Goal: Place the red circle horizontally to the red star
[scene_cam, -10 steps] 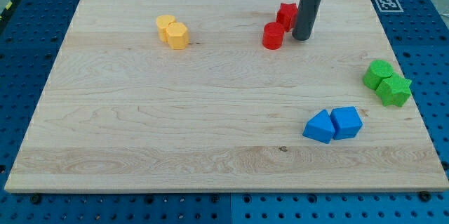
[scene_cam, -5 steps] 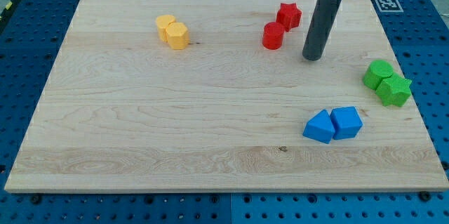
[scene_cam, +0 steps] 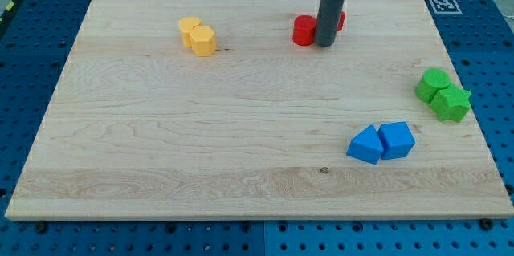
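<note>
My tip (scene_cam: pixel 325 44) down on board (scene_cam: pixel 161 128), touching red circle's (scene_cam: pixel 303 30) right side; red star (scene_cam: pixel 340 21) mostly hidden behind rod. No gripper, push only. Circle likely light, rigid, slides easily; push through centre.

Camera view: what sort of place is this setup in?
Likely a robotics lab bench: a wooden board lies on a blue perforated base, with a printed marker tag at the board's corner and my tip among coloured blocks.
</note>
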Robot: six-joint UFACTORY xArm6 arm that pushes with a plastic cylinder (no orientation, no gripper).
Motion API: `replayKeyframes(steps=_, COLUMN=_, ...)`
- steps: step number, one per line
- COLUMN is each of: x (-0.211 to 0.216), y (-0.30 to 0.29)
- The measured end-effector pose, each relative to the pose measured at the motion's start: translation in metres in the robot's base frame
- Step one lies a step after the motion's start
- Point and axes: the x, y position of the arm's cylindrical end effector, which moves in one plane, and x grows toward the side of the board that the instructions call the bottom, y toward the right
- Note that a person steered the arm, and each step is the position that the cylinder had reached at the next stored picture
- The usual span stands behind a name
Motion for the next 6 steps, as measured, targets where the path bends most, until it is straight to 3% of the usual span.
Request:
replayKeyframes(steps=1, x=0.049, y=-0.017)
replayKeyframes(steps=2, x=0.042, y=-0.045)
replayKeyframes(steps=6, x=-0.011, y=-0.028)
